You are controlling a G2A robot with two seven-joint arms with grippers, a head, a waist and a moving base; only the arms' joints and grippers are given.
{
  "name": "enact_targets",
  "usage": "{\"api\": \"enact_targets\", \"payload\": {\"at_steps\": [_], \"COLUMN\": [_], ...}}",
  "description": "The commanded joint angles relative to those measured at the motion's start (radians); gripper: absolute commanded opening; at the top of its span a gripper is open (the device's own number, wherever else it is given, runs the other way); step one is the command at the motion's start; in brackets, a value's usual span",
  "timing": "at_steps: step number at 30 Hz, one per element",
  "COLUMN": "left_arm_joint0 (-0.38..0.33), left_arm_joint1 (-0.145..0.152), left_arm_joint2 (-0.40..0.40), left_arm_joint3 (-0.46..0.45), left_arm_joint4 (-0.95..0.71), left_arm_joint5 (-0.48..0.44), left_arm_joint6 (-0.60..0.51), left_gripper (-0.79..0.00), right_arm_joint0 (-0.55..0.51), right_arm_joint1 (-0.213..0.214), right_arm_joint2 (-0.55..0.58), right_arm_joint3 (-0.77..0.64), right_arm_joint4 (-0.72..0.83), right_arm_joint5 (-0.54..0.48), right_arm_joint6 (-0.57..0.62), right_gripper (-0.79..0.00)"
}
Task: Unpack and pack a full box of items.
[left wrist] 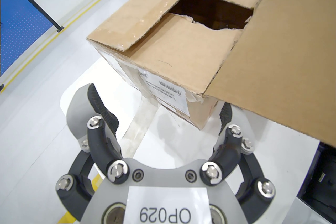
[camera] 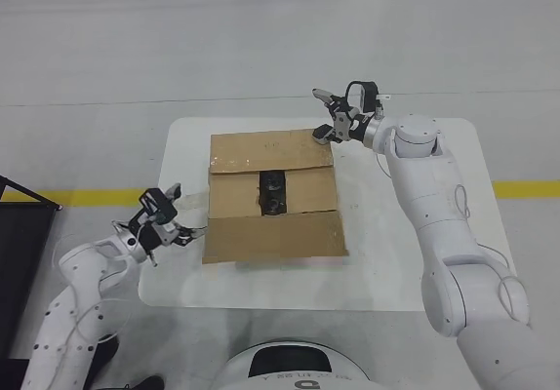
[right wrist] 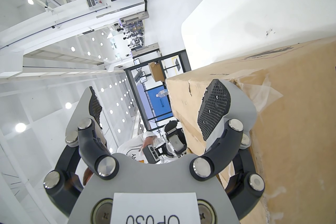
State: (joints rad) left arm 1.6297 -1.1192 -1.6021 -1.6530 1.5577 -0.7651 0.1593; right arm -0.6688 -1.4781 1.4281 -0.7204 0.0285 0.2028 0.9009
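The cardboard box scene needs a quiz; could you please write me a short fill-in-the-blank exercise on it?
1. The cardboard box stands on a ____ table.
2. The fingers of the left gripper are ____.
3. The right gripper is at a ____ of the box.
Missing words: white; open; corner.

the box (camera: 260, 156) sat left of the centre of the table (camera: 397, 253). the left gripper (camera: 184, 211) hung off its 8 o'clock corner, apart; the right gripper (camera: 321, 115) stood at its 1 o'clock corner, perhaps touching. items (camera: 274, 192) lay inside.
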Motion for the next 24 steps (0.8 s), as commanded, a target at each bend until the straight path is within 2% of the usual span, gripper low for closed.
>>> {"api": "enact_targets", "payload": {"at_steps": [1, 7, 12, 18, 24], "left_arm_joint0": [0.0, -0.058, -0.102, -0.131, -0.135], "left_arm_joint1": [0.0, -0.002, -0.008, -0.01, -0.011], "left_arm_joint2": [-0.007, -0.007, 0.008, 0.03, 0.049], "left_arm_joint3": [0.002, 0.064, 0.081, 0.07, 0.049], "left_arm_joint4": [-0.058, -0.29, -0.429, -0.471, -0.465], "left_arm_joint5": [-0.011, -0.027, 0.077, 0.178, 0.223], "left_arm_joint6": [-0.015, -0.181, -0.326, -0.419, -0.437], "left_gripper": [0.0, 0.0, 0.0, 0.0, 0.0], "right_arm_joint0": [0.0, 0.0, 0.0, 0.0, 0.0], "right_arm_joint1": [0.0, 0.0, 0.0, 0.0, 0.0], "right_arm_joint2": [0.0, 0.0, 0.0, 0.0, 0.0], "right_arm_joint3": [0.0, 0.0, 0.0, 0.0, 0.0], "right_arm_joint4": [0.0, 0.0, 0.0, 0.0, 0.0], "right_arm_joint5": [0.0, 0.0, 0.0, 0.0, 0.0], "right_arm_joint6": [0.0, 0.0, 0.0, 0.0, 0.0], "right_gripper": [0.0, 0.0, 0.0, 0.0, 0.0]}}
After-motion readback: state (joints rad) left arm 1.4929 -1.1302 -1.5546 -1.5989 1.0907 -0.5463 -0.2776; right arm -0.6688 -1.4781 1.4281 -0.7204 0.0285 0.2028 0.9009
